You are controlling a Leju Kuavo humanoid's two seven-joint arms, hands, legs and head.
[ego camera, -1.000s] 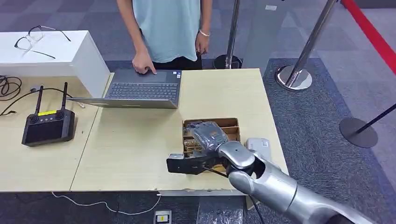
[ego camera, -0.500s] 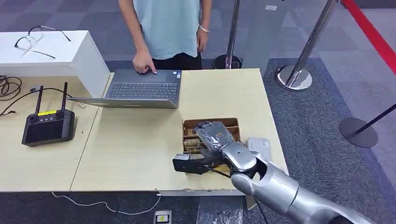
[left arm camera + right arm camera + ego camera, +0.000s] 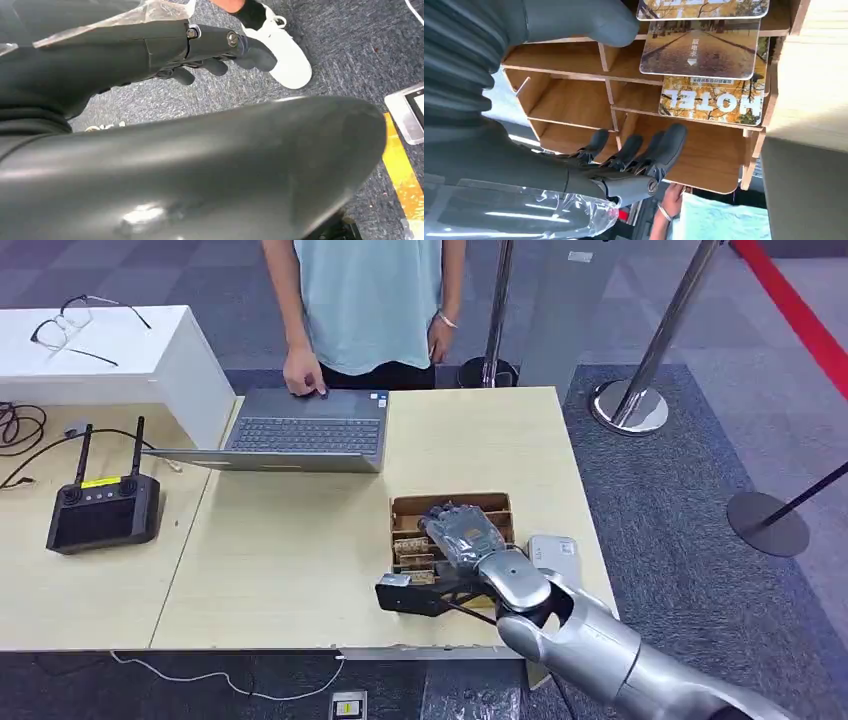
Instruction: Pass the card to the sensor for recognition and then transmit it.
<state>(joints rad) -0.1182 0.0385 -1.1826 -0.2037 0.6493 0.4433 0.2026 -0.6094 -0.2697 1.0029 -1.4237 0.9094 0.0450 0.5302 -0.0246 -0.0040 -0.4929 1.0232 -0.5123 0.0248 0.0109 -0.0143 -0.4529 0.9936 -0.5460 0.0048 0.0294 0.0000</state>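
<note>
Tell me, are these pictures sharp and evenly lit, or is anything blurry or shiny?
Head view: even indoor light, sharp, with soft highlights on the silver right arm. Left wrist view: a close dark body part looms soft with a pale sheen, while the carpet stays crisp. Right wrist view: the hotel cards read sharply; the plastic wrap glints.

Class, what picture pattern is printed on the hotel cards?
Golden autumn trees along a road on the cards, clearest in the right wrist view.

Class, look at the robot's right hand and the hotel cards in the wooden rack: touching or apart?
Apart. The right wrist view shows the right hand open over empty slots of the wooden rack, clear of the hotel cards.
</note>
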